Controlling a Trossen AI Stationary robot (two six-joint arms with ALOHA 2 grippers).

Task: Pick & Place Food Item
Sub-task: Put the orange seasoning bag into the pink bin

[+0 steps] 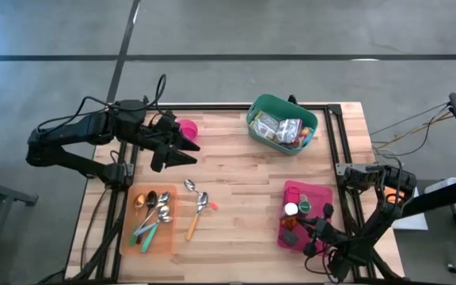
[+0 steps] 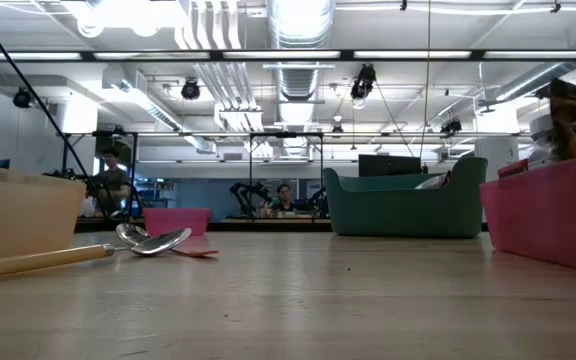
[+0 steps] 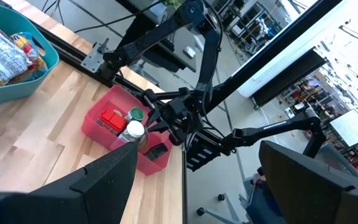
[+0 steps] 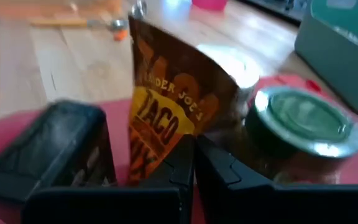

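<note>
Wooden surface (image 1: 236,182), dark-framed, carrying everything. Near its far right corner: teal basket (image 1: 282,124), heaped with wrapped food packets (image 1: 280,128). At the near right corner: red bin (image 1: 301,215), holding a white-capped bottle (image 1: 291,209), a green-lidded jar (image 1: 305,207), a dark block (image 1: 290,235) and a brown taco-mix packet (image 4: 173,106), upright just beside the jar. At the near left corner: orange tray (image 1: 150,225), filled with spoons (image 1: 160,207) and green-handled utensils (image 1: 145,233). Just right of that tray, on bare wood: two loose spoons, one wooden-handled (image 1: 196,214), the other with an orange tip (image 1: 190,188). Near the far left edge: small pink bowl (image 1: 187,130), partly hidden behind the left arm.

Left tool (image 1: 182,147) above the surface's far left part, just beside the pink bowl, fingers spread wide apart, nothing between them. Right tool (image 1: 311,245) low at the near edge of the red bin, fingers pressed together; in the right wrist view closed tips (image 4: 193,168) gripping the taco-mix packet. Between the right tool and the rest of the bin: the dark block on one side, jar and bottle on the other.

Across the level view: basket and bowl farther off, red bin wall (image 2: 553,210) close at the right, a person (image 2: 111,180) seated well behind.
</note>
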